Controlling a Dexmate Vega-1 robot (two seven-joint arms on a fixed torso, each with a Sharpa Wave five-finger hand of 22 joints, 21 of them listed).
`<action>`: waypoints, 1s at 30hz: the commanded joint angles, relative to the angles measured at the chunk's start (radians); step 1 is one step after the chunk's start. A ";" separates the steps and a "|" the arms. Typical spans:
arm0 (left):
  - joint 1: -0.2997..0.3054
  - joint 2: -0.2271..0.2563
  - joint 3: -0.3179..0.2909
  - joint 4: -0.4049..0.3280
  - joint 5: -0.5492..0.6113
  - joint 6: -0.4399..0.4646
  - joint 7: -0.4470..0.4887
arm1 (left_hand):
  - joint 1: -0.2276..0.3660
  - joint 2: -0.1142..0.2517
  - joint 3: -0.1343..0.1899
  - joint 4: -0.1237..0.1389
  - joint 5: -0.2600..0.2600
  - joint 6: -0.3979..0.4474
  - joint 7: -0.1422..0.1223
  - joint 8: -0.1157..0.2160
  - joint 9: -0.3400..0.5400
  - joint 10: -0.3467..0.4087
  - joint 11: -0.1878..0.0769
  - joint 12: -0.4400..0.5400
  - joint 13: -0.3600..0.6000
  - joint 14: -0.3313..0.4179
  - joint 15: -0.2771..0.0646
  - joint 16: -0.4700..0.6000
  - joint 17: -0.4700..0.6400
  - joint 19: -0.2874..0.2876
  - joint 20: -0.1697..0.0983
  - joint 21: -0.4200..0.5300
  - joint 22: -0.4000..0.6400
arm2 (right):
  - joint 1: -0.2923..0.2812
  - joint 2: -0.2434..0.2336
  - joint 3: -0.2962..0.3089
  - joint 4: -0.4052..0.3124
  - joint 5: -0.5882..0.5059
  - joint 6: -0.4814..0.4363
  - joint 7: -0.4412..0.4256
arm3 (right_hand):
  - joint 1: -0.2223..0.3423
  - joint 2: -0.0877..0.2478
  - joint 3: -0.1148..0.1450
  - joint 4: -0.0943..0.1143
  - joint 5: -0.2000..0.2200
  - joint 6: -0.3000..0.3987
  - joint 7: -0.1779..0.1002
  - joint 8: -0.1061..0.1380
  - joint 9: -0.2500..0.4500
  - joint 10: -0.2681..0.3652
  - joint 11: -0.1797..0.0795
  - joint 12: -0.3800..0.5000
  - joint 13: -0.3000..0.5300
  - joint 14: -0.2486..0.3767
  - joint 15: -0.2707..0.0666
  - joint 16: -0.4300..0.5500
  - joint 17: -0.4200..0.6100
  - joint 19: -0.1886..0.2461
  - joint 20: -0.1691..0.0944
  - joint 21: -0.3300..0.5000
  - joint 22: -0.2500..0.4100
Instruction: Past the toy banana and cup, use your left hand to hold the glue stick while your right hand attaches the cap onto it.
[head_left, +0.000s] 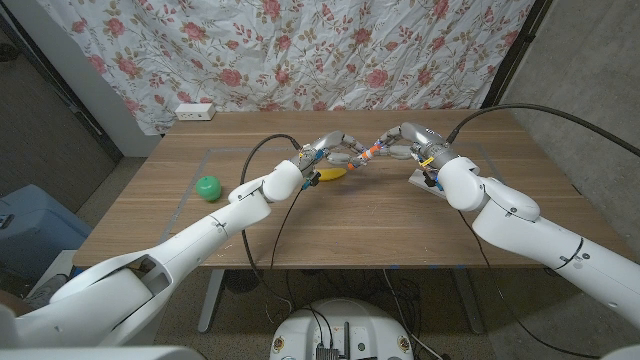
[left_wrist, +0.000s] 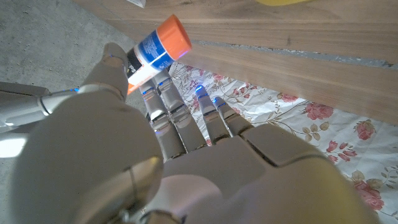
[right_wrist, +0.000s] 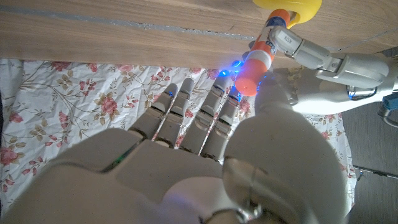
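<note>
The glue stick (head_left: 371, 152) hangs in the air above the far middle of the desk (head_left: 200, 225), between the two hands. In the left wrist view the glue stick (left_wrist: 155, 51) shows a blue and white label and an orange cap (left_wrist: 173, 35) on its outer end. In the right wrist view the stick (right_wrist: 261, 56) runs from one hand to the other, with the orange cap (right_wrist: 252, 78) at the right hand's end.

The left hand (head_left: 335, 153) pinches the stick's lower body between its thumb and fingers (left_wrist: 163, 102); its other fingers reach out straight, side by side. The right hand (head_left: 405, 140) meets the stick from the other side, its thumb and the tips of its fingers (right_wrist: 225, 102) at the cap; whether they press the cap or only touch it I cannot tell. Its remaining fingers lie straight and close together.

Just beneath the left hand a banana (head_left: 331, 173) lies on the desk. A green cup (head_left: 207, 187) stands well apart, toward the left edge. A flowered cloth (head_left: 300, 50) hangs behind the desk, with a white power strip (head_left: 194, 111) at its foot.
</note>
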 joint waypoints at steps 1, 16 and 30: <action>-0.005 -0.002 0.002 0.007 0.001 -0.009 0.001 | 0.021 0.060 0.011 0.001 0.006 0.060 0.064 0.008 0.009 0.026 -0.021 0.005 0.004 0.007 -0.133 0.002 0.001 0.007 -0.012 0.008 0.002 | 0.006 0.008 0.000 0.017 0.021 0.015 0.003 | 0.001 0.007 -0.004 -0.004 -0.001 0.008 0.004 -0.002 0.001 -0.004 0.004 -0.003 0.005 -0.001 -0.133 0.006 0.003 0.003 0.008 -0.002 0.002; -0.005 -0.005 0.001 0.012 0.002 -0.013 0.006 | 0.023 0.062 0.011 0.004 0.006 0.058 0.053 0.008 0.009 0.023 -0.021 0.004 0.004 0.013 -0.131 0.005 0.003 0.010 -0.011 0.009 0.002 | -0.016 -0.001 0.030 0.030 0.075 0.022 -0.014 | -0.004 0.008 -0.008 -0.002 -0.002 0.012 0.005 -0.003 0.001 -0.004 0.004 -0.002 0.006 -0.001 -0.129 0.007 0.003 0.004 0.011 -0.001 0.002; -0.008 -0.011 0.003 0.019 0.002 -0.016 0.010 | 0.024 0.061 0.010 0.004 0.005 0.058 0.058 0.008 0.009 0.023 -0.021 0.004 0.004 0.017 -0.133 0.006 0.003 0.011 -0.011 0.009 0.002 | -0.007 0.011 0.030 0.076 0.124 0.083 -0.028 | -0.005 0.010 -0.010 -0.003 -0.002 0.014 0.005 -0.004 0.002 -0.004 0.004 -0.002 0.006 -0.001 -0.131 0.008 0.003 0.005 0.011 -0.001 0.002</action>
